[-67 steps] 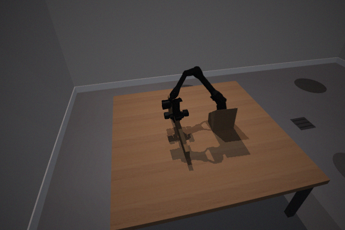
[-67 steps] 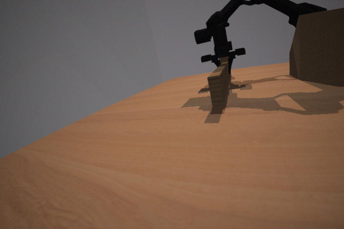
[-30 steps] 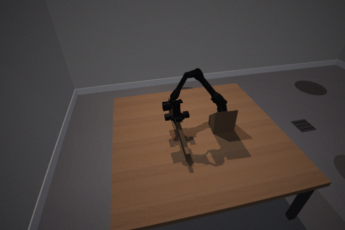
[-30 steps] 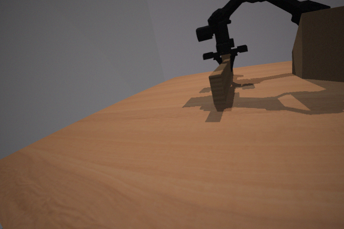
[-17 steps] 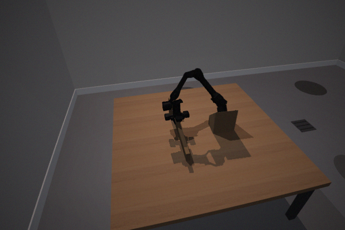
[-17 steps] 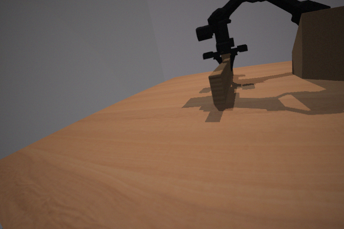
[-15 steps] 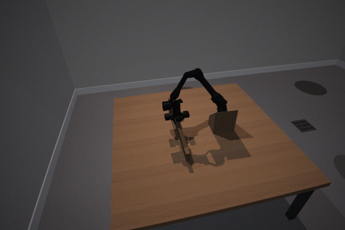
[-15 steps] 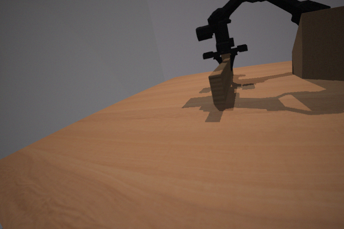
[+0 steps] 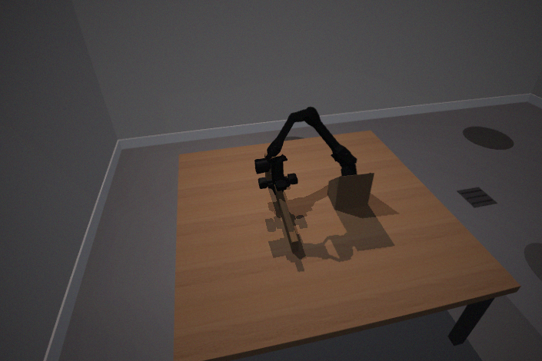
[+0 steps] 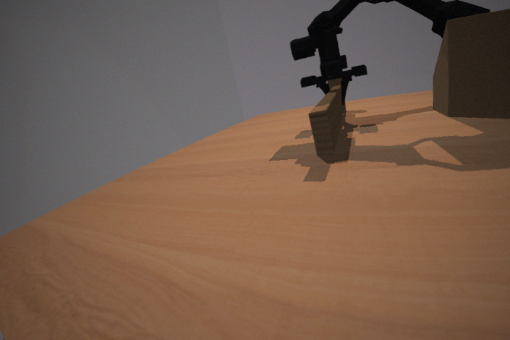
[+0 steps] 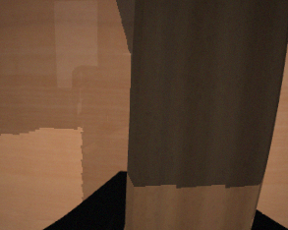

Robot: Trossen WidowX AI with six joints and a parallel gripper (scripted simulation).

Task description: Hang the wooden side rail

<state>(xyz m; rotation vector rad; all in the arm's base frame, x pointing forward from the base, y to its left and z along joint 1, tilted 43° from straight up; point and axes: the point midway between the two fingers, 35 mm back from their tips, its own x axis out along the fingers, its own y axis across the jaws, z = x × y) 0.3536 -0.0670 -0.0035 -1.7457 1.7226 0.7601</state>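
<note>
The wooden side rail runs from the gripper toward the top and exterior views. Its near end is low at the table, beside its shadow; contact there is hard to judge. My gripper points down and is shut on the rail, one finger on each side. More brown wood shows just behind the gripper in the top view; I cannot tell whether it is the headboard post or part of the rail. The steel hooks, the slot and the pins do not show.
A large brown block stands right of the gripper, hiding the arm's base. No slot shows on its visible faces. The wooden table carries shadows of the arm and block. The table's left edge lies left of the rail.
</note>
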